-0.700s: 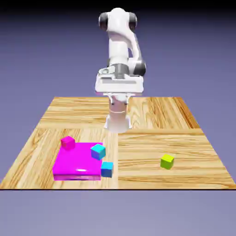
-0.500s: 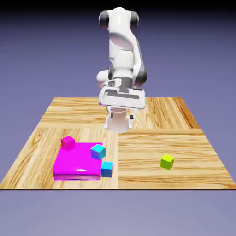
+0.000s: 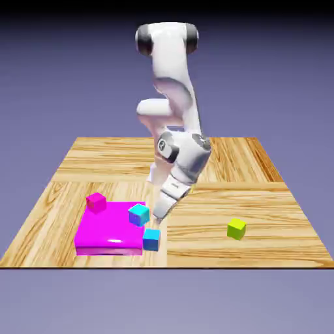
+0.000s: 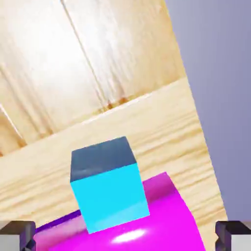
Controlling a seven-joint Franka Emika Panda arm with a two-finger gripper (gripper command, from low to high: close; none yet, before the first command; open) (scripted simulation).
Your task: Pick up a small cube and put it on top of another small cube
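Note:
The small cube (image 3: 151,239), deeper sky-blue, rests on the wood against the magenta slab's (image 3: 104,231) front corner on the exterior view's right. The other small cube (image 3: 138,214), paler turquoise, sits on the slab's back corner on that same side. My gripper (image 3: 157,220) hangs tilted just above the sky-blue cube and beside the turquoise one, touching neither. In the hand view the sky-blue cube (image 4: 109,188) fills the middle with the slab (image 4: 166,220) behind it. The gripper (image 4: 125,236) is open, its grey fingertips (image 4: 17,234) far apart at the bottom corners with nothing between them.
A small magenta cube (image 3: 96,201) stands on the slab's far corner at the exterior view's left. A lime-green cube (image 3: 236,228) lies alone on the wood at the exterior view's right. The table's front edge (image 4: 196,112) runs close past the sky-blue cube.
The arm has folded forward and down, bringing the hand from high over the table's middle to just above the two blue cubes. No cube has moved.

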